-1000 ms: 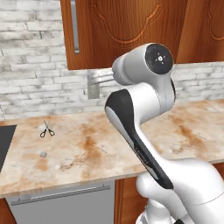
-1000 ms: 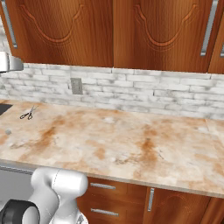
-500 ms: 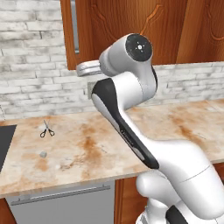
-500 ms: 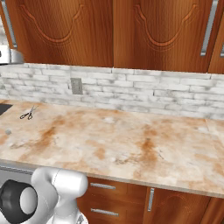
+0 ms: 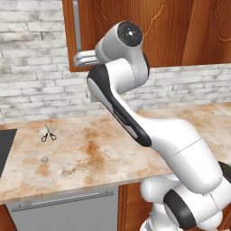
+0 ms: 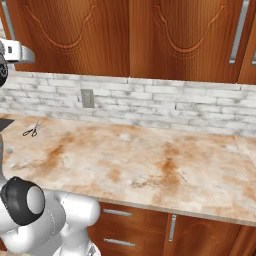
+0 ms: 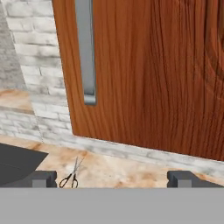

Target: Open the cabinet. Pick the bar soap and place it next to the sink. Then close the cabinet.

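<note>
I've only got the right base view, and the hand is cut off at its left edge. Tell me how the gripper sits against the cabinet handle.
Observer: In the hand view the gripper is open, with nothing between its fingertips.
Operator: Give me the handle's position.
Observer: In that view the handle of the cabinet hangs above the left fingertip and apart from it.
Operator: Now give me the side-on picture.
Observer: In the left base view the gripper is near the door's lower corner, just below the handle's end.
</note>
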Motion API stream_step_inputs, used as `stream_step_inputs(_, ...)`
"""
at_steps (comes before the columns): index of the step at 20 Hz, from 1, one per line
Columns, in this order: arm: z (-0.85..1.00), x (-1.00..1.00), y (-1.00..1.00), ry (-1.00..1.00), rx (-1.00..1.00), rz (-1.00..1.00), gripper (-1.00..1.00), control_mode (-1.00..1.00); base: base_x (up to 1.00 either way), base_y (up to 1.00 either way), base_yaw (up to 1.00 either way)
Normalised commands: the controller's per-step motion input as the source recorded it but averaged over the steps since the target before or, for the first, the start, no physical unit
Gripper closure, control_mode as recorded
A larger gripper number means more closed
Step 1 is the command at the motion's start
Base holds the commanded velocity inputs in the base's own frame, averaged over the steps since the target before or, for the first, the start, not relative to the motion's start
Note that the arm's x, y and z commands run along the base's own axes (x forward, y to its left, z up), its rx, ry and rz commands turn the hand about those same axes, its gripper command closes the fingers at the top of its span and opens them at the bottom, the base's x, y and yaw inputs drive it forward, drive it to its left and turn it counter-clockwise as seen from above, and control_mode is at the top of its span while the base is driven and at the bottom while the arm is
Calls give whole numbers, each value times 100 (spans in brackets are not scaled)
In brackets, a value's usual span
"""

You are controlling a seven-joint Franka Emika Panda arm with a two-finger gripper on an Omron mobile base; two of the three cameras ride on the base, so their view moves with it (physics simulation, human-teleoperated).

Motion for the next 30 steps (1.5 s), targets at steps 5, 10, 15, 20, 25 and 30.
stream_step_inputs(5,0,43,29,0,0,0,-100,-100,0,0,0)
stream_step_inputs(10,7,2,52,0,0,0,-100,-100,0,0,0)
stream_step_inputs(15,15,1,34,-1,0,0,-100,-100,0,0,0)
stream_step_inputs(20,2,29,7,-11,0,0,-100,-100,0,0,0)
stream_step_inputs(25,0,19,0,-20,0,-7,-100,-100,0,0,0)
stream_step_inputs(30,18,1,-1,-8,0,-4,-100,-100,0,0,0)
